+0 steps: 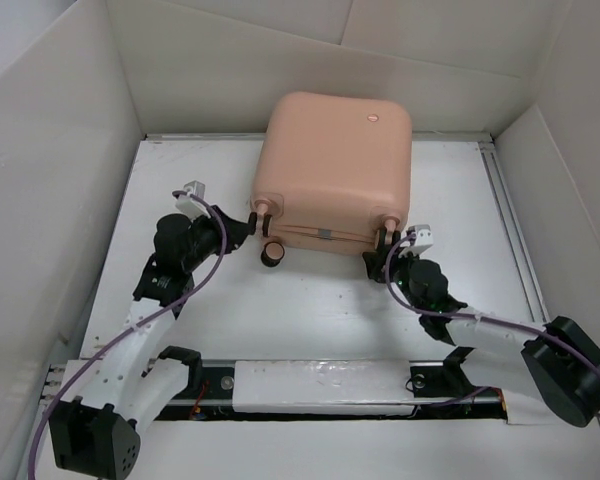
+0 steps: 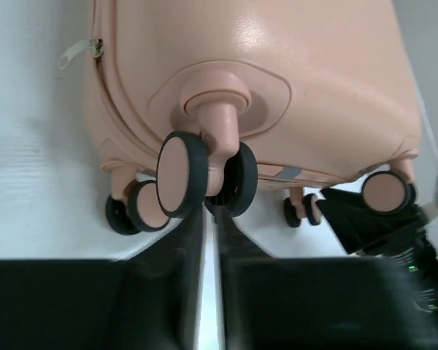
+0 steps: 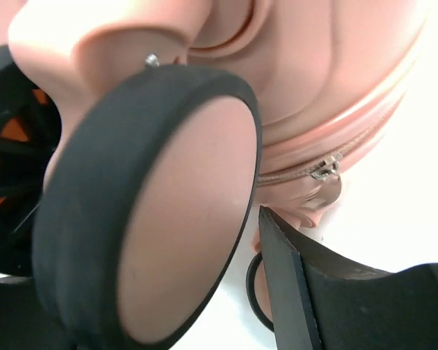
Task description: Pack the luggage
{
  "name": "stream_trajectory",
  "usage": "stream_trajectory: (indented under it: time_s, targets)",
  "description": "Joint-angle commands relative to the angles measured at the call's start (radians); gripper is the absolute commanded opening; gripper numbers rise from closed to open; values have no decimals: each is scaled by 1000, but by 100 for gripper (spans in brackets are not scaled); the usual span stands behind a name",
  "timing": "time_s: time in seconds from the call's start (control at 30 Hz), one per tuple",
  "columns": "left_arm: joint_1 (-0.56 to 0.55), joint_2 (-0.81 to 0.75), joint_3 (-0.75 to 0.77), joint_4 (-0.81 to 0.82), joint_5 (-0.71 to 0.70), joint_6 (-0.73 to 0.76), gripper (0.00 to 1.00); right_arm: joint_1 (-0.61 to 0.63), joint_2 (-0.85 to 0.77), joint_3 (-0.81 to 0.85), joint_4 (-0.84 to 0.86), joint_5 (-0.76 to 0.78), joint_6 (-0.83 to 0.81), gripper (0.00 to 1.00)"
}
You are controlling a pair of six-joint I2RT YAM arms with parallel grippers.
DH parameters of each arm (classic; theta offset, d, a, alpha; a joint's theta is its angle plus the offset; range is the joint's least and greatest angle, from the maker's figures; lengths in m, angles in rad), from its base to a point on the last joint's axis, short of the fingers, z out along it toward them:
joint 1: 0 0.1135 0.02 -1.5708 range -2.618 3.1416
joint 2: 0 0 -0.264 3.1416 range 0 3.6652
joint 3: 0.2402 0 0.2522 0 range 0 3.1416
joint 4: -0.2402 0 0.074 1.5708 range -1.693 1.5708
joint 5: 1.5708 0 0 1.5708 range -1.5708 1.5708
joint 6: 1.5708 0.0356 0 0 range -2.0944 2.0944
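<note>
One thin slit is all that parts the fingers of my left hand (image 2: 210, 211), tips seemingly against a twin caster (image 2: 182, 175). My right hand (image 1: 384, 252) straddles another caster (image 3: 168, 211); whether it clamps, I cannot tell. Beyond, the closed peach-pink suitcase (image 1: 335, 160) lies flat toward the far side of the white worktop (image 1: 310, 320), wheels facing my arms.

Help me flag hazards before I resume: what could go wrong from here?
Both the left gripper and right gripper work at caster wheels, which likely swivel and roll, so a grip there could slip. The luggage lies zipped shut and unrestrained on the table; pushing its wheels may just slide it toward the back wall.
</note>
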Motion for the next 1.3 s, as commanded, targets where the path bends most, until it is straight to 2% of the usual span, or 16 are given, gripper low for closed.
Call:
stream_trajectory:
  time_s: [0.0,0.03,0.07,0.1,0.13,0.17,0.27,0.47,0.57,0.83,0.93,0.97,1.1,1.13,1.23,1.27]
  targets:
    - [1,-29,12,1,-29,-11,17,-9,-18,-14,30,13,41,61]
    - [1,-29,28,-9,-29,-11,45,-9,-18,-2,16,27,41,63]
    - [1,-29,28,-9,-20,-11,57,-9,-18,7,-1,39,55,63]
    - [1,-29,54,-9,-20,1,77,-9,-18,7,-12,62,66,65]
    - [1,-29,64,-9,-11,12,77,-9,-18,7,-12,62,75,66]
    - [1,-14,77,-9,-11,12,85,-9,-18,7,-12,62,75,66]
    - [1,51,151,-48,-11,45,95,13,-54,-17,2,41,86,67]
    - [-39,192,254,-107,-61,108,93,13,-143,-53,-67,76,120,70]
    - [-88,238,274,-136,-135,121,92,13,-232,-53,-178,100,155,70]
    - [-117,312,265,-136,-146,130,89,13,-458,-65,-404,154,262,71]
    - [-194,348,324,-162,-282,141,88,13,-507,-65,-458,166,291,71]
    - [-223,376,338,-162,-302,141,88,2,-516,-65,-458,166,291,66]
    - [-223,395,358,-174,-325,131,76,-9,-425,-8,-458,131,242,60]
    - [-223,395,358,-174,-325,131,68,-19,-401,1,-438,114,203,57]
    - [-223,414,349,-174,-305,122,55,-33,-325,10,-336,90,131,52]
    - [-223,415,340,-165,-305,113,43,-52,-309,19,-335,81,130,52]
